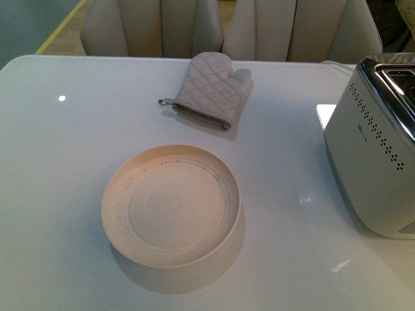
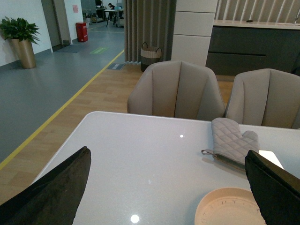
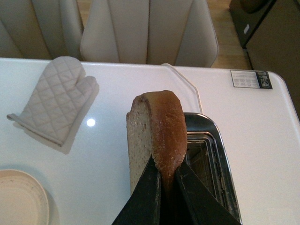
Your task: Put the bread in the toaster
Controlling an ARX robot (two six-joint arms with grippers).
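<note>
Currently, right claw (image 3: 166, 165) clamps one slice of bread (image 3: 151, 126) by one toaster (image 3: 216, 140); left claw (image 2: 167, 153) gapes empty.

left hand (image 2: 167, 157), fingers (image 2: 51, 192) spread wide apart, right hand (image 3: 167, 165), fingers (image 3: 145, 197) clamped on the bread (image 3: 149, 126)

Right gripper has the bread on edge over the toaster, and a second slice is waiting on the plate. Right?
Not quite. The plate is empty, as the front view shows. The rest stands: the right gripper holds the bread on edge over the toaster.
</note>
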